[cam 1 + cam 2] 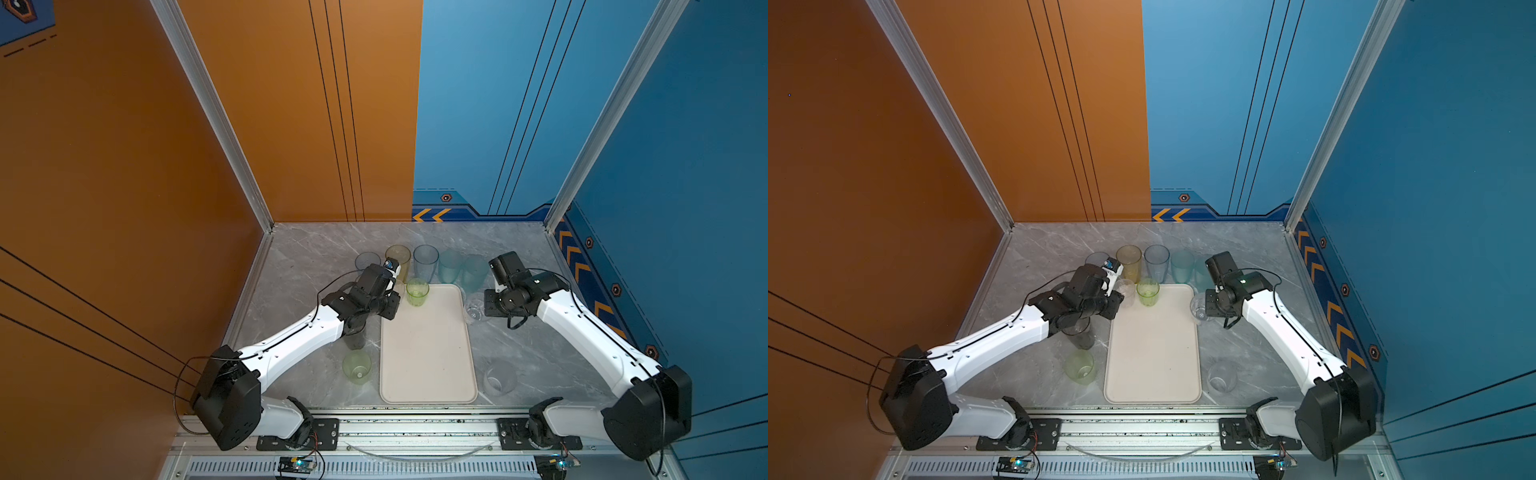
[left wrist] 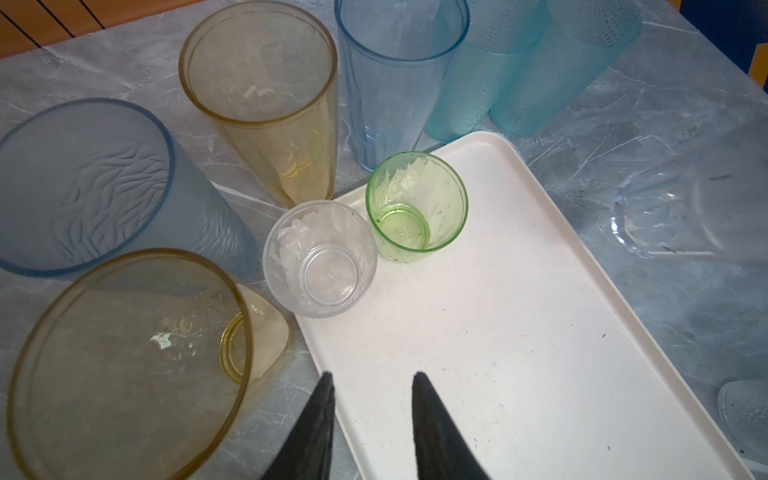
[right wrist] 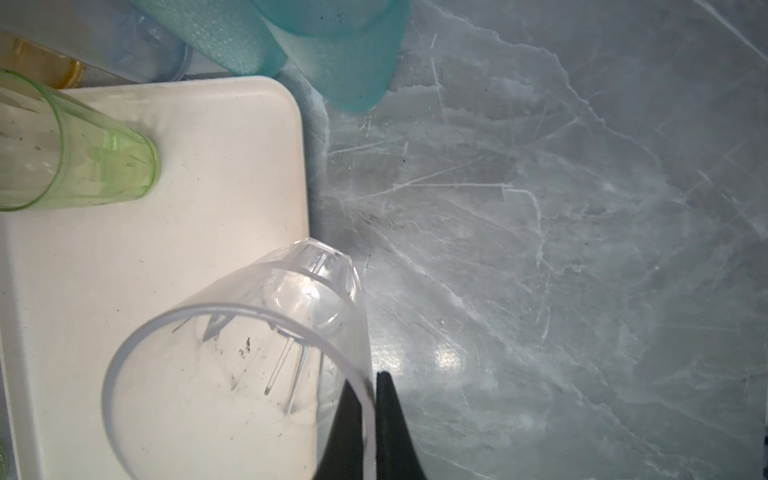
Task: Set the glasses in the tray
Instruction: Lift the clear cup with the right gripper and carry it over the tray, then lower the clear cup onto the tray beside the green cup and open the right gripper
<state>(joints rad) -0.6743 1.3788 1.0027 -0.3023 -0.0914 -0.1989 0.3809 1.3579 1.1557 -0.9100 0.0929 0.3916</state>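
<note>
**A:** claws?

**B:** My right claw (image 3: 365, 378) is pinching the rim wall of a clear tumbler (image 3: 232, 374), one finger inside and one outside. The tumbler is leaning tilted at the right long edge of the tray (image 3: 208, 187) (I can't tell if its base is touching anything). My left claw (image 2: 372, 376) is gaping partway with nothing between the jaws, hovering over the tray's far-left end.

**A:** anything in the tray?

**B:** One green tumbler (image 1: 417, 292) is standing upright in the far-left corner. A small clear tumbler (image 2: 320, 259) is sitting right at that corner, on the rim or just off it. I can't tell which.

**A:** rest?

**B:** They're standing on the table (image 1: 316, 257). A yellow tumbler (image 1: 397, 255), a pale blue tumbler (image 1: 425, 262) and two teal tumblers (image 1: 450, 266) are lining up behind the tray. A second green tumbler (image 1: 356, 365) is sitting left of the tray, near the front.

**A:** surface, room?

**B:** The tabletop is showing grey marble with pale veins, and it's picking up light glare near my right fingers. An orange wall (image 1: 104, 166) is closing off the left and half the back. A blue wall (image 1: 685, 166) is closing off the rest, with yellow chevrons (image 1: 432, 215) running along its base. Aluminium posts (image 1: 208, 104) are rising from the back corners. A metal rail (image 1: 415, 428) is running along the front and carrying both arm bases.
</note>
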